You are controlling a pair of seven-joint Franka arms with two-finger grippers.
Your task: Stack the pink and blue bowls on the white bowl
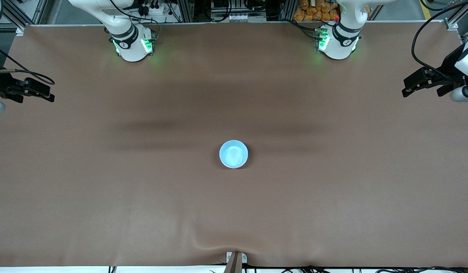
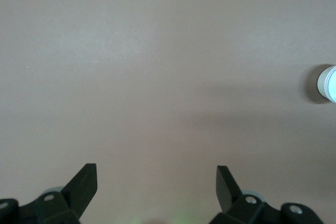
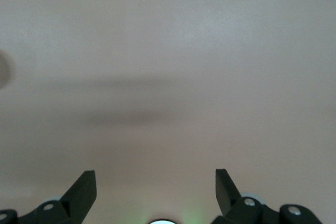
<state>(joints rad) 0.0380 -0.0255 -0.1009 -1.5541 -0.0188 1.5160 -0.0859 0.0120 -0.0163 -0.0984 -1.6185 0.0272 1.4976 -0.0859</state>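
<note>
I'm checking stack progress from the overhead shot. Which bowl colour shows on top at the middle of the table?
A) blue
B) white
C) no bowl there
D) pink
A: the front view shows only a light blue bowl facing up mid-table; both hands wait open at the table's ends.

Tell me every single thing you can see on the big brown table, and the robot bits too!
blue bowl: one showing, light blue, open side up, alone near the middle of the table; seen from the side in the left wrist view it looks like a stack with white below, but I cannot tell for sure.
table: one, covered in plain brown, a bit wrinkled at the edge nearest the front camera.
pink bowl: none in plain sight.
left gripper: one, black, open, holding nothing, waiting over the left arm's end of the table.
right gripper: one, black, open, holding nothing, waiting over the right arm's end of the table.
</note>
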